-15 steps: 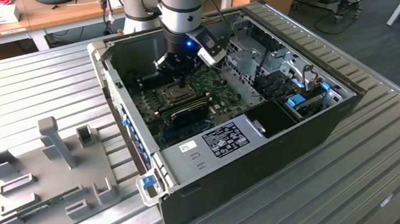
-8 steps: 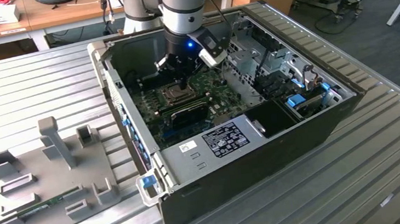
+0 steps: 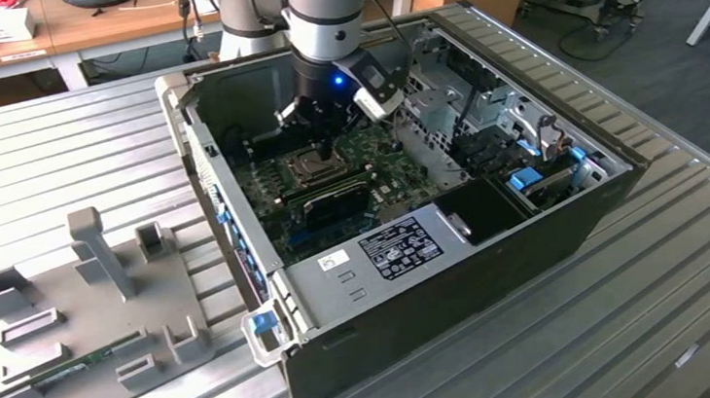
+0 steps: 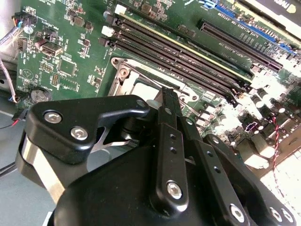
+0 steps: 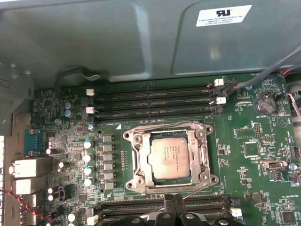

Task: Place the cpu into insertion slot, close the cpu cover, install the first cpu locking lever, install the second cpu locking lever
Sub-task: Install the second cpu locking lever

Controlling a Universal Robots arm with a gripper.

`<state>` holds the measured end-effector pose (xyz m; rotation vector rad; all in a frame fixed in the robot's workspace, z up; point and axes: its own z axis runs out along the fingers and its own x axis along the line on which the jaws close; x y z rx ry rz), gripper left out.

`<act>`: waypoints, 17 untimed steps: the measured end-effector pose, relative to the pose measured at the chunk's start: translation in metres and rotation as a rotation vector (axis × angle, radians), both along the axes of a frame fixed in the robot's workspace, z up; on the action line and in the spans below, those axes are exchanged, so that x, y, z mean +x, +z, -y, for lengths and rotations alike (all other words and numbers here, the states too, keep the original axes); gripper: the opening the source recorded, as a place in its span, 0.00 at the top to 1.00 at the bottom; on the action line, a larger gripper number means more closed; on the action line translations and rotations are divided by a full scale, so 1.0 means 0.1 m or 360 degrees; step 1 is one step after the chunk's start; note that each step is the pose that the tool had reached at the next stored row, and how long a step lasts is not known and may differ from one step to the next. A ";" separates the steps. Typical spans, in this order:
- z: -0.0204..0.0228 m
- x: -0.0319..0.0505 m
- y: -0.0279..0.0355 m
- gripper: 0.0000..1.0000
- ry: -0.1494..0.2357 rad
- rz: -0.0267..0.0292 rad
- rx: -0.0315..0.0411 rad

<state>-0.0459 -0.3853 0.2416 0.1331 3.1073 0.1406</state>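
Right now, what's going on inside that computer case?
A single robot arm reaches down into the open case, with its hand low over the green motherboard at the edge of the socket. The cpu already sits in the socket, and the cover looks closed down around it. A thin wire lever runs along the socket edge nearest the hand; whether it is latched I cannot tell. A grey fixture lies on the table beside the case.

Open computer case [image 3: 567, 227] lying on a slatted metal desk [image 3: 50, 150]

A grey fixture tray [image 3: 92, 312] with upright posts is sitting on the desk at the exterior view's left, well apart from the case; long dark memory slots [image 5: 153, 100] are running along the green motherboard [image 5: 249, 174], and a round coin battery [image 5: 265, 103] is sitting near them.
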 end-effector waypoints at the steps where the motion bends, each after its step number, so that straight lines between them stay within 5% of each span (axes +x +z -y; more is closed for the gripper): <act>1: 0.001 0.000 0.000 0.90 0.0000 0.00001 0.0000; 17: 0.007 -0.133 -0.007 0.90 0.0005 0.00000 -0.0028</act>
